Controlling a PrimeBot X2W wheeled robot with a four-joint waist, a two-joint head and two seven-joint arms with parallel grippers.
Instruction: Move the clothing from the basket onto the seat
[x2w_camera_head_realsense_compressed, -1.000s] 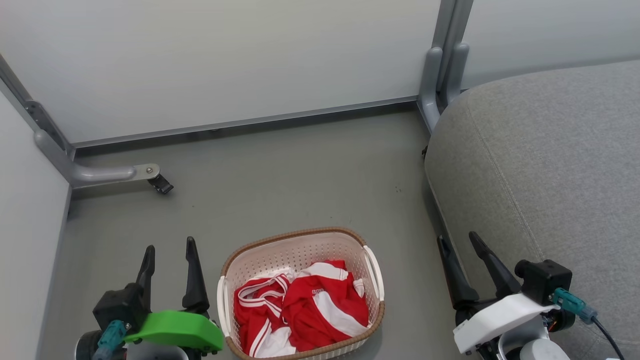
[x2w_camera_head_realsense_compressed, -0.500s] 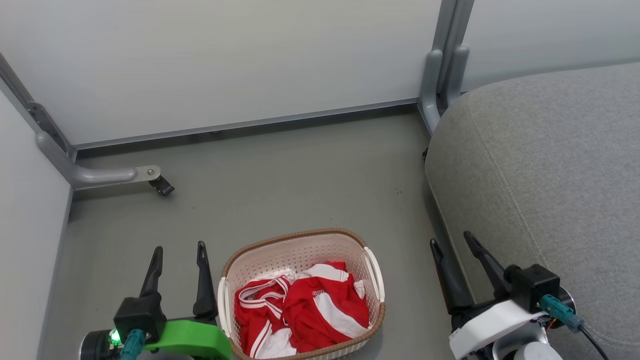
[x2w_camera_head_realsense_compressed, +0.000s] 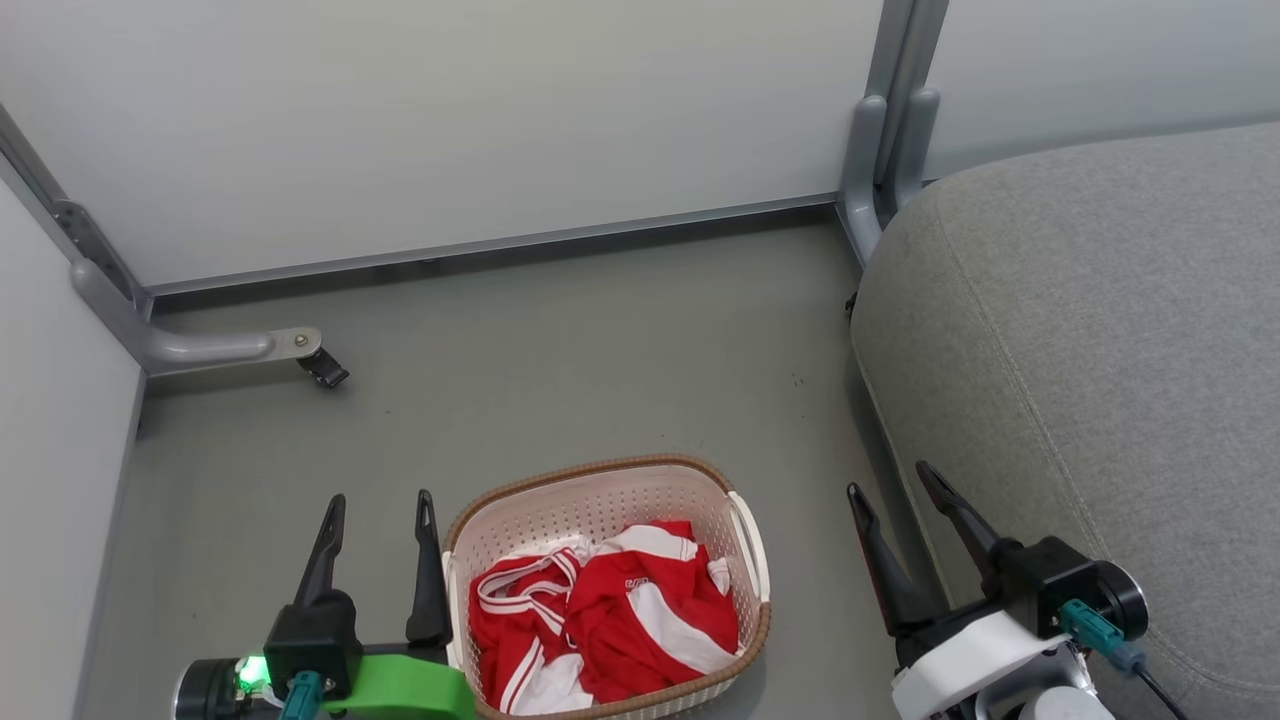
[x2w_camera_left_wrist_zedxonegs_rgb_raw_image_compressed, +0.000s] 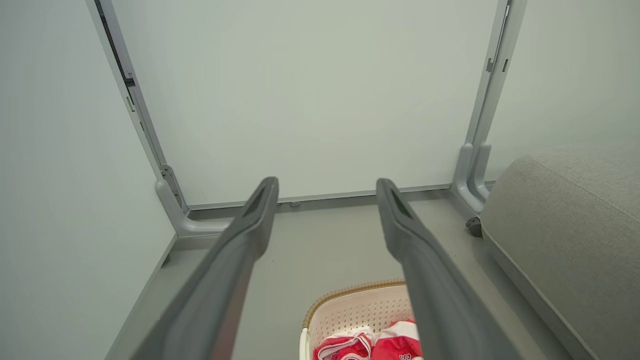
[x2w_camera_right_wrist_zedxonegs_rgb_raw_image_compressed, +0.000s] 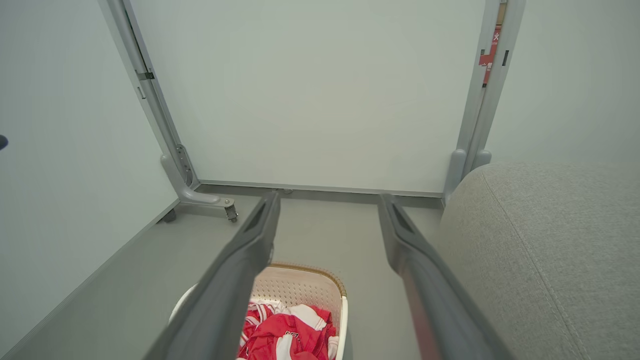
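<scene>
- Left jaws spread wide, empty, just left of the basket (x2w_camera_head_realsense_compressed: 590, 468); right jaws equally wide, beside the seat (x2w_camera_head_realsense_compressed: 1100, 330)
- Clothing (x2w_camera_head_realsense_compressed: 600, 620), red with white stripes, crumpled in the basket's near half
- Basket's long axis runs left-right, right end slightly farther

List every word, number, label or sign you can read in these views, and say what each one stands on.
"火" (probably): white character at the top of the red sticker on the grey partition post; the rest of that sticker is too small to read.
Dark lettering on the red jersey in the basket: too small in the head view and cut off or blurred in the wrist views, so unreadable.
Nothing else legible.
</scene>
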